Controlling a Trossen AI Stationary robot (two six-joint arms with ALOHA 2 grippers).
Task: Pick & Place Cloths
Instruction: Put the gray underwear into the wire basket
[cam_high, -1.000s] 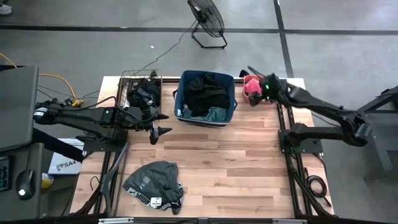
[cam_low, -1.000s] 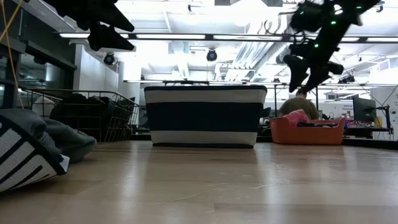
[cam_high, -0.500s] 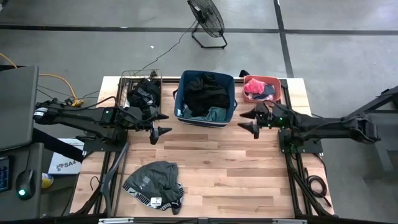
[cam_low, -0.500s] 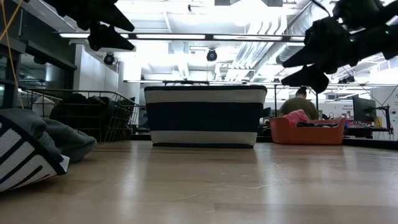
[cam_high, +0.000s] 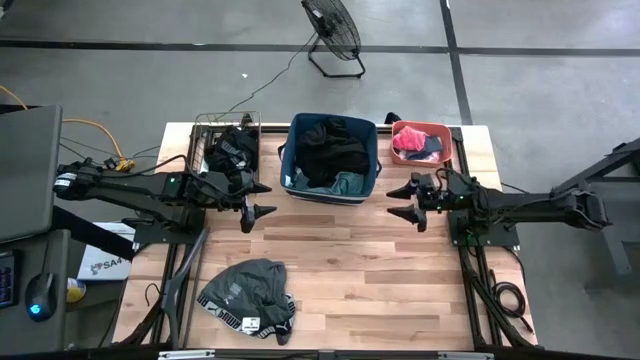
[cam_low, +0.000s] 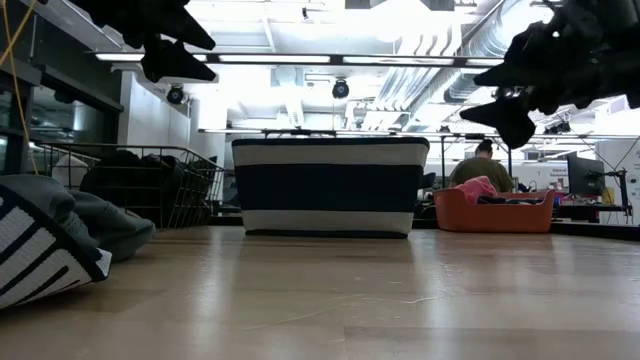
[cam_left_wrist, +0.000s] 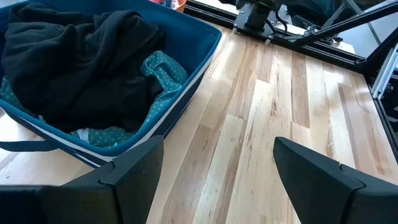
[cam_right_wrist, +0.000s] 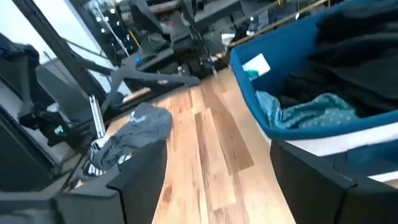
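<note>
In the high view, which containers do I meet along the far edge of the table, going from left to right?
Wire basket holding black cloths → blue bin holding black and teal cloths → coral tub holding pink cloths.

A light wooden plank table (cam_high: 350, 260) carries a wire basket (cam_high: 228, 150) just behind the left gripper (cam_high: 256, 200), a blue fabric bin (cam_high: 331, 157) between both grippers, a coral tub (cam_high: 421, 143) behind the right gripper (cam_high: 404, 201), and a grey garment (cam_high: 247, 296) lying well in front of the left gripper

Bare table (cam_high: 350, 260) between both grippers
</note>
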